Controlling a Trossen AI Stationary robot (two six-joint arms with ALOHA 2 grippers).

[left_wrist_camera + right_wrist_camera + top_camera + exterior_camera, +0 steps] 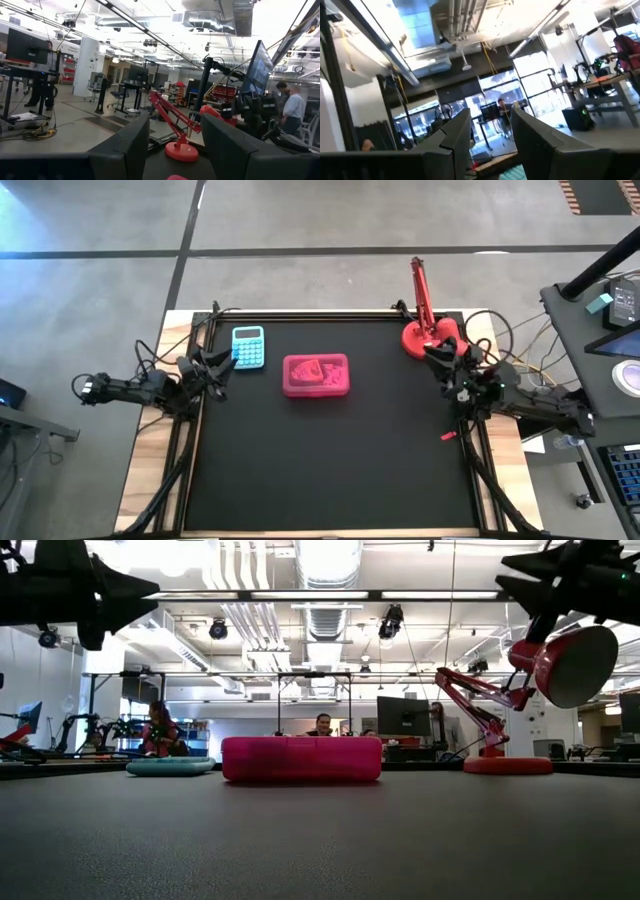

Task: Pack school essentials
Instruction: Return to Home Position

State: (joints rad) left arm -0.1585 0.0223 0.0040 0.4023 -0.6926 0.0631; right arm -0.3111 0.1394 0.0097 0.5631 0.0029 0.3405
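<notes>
Left gripper (213, 365): hangs over the left edge of the bench (330, 470), fingers parted a moderate gap, nothing between them. Right gripper (443, 358): over the right edge, close to the red desk lamp (418, 290) at the back right corner; fingers likewise apart, empty. Pink case (340, 388): lid down, flat, near the back edge, a little left of middle. School essentials (312, 370): inside it, dim shapes through the lid, single items not distinguishable. Light-blue calculator (248, 347): just beside the case, toward the back left corner.
</notes>
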